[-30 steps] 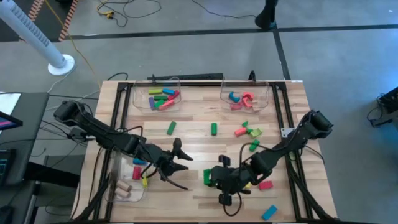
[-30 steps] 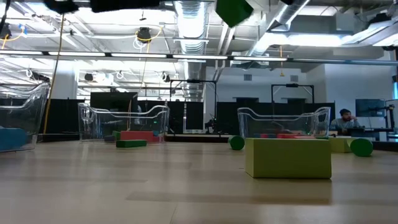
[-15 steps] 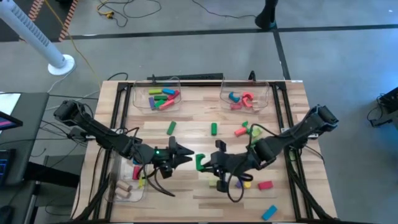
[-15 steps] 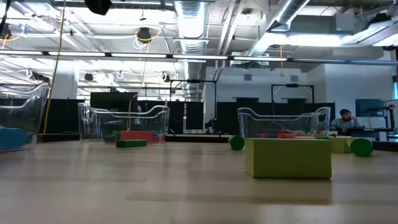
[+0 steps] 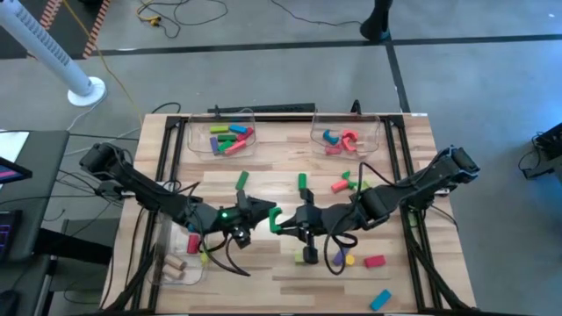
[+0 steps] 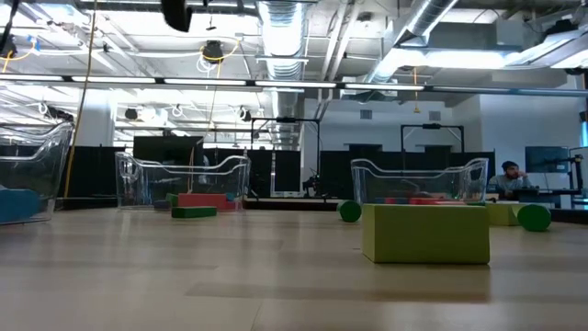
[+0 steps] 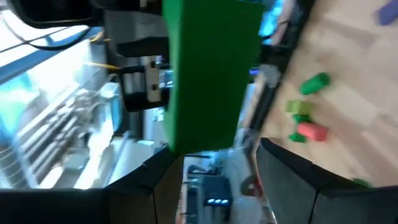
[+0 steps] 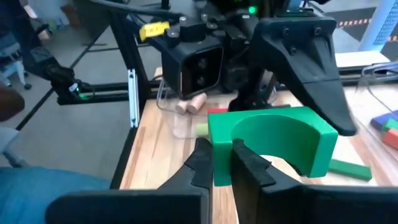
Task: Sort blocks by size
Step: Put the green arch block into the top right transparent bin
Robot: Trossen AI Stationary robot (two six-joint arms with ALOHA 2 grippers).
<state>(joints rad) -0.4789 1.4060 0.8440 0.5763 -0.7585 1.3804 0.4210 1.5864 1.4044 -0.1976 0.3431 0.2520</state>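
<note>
Green and arch-shaped, the wooden block (image 5: 276,219) has travelled since a second ago: then it sat low near the worktop's front in the right hand's grip, and now it hangs above the middle of the wooden worktop (image 5: 272,180), between the two hands. The right hand (image 5: 283,221) pinches one leg of the arch between fingers closed tight on it, as the right wrist view shows, with the arch's curve facing sideways (image 8: 273,144). That arm has stretched leftward across the worktop from the right edge, its elbow raised. The left hand (image 5: 260,211) has also come in from the left to meet the block, and its two dark fingers (image 7: 292,174) stand apart, one to each side of the green block (image 7: 208,74) without gripping it. In the low view the green shape seen at the top a second ago is gone.

Just behind the arch on the worktop lie a short green cylinder (image 5: 302,181) and a green bar (image 5: 241,180). Well behind those stand two clear plastic bins (image 5: 220,136), each holding coloured blocks. Another clear bin (image 5: 176,259) lies left of the arch, near the left arm.
</note>
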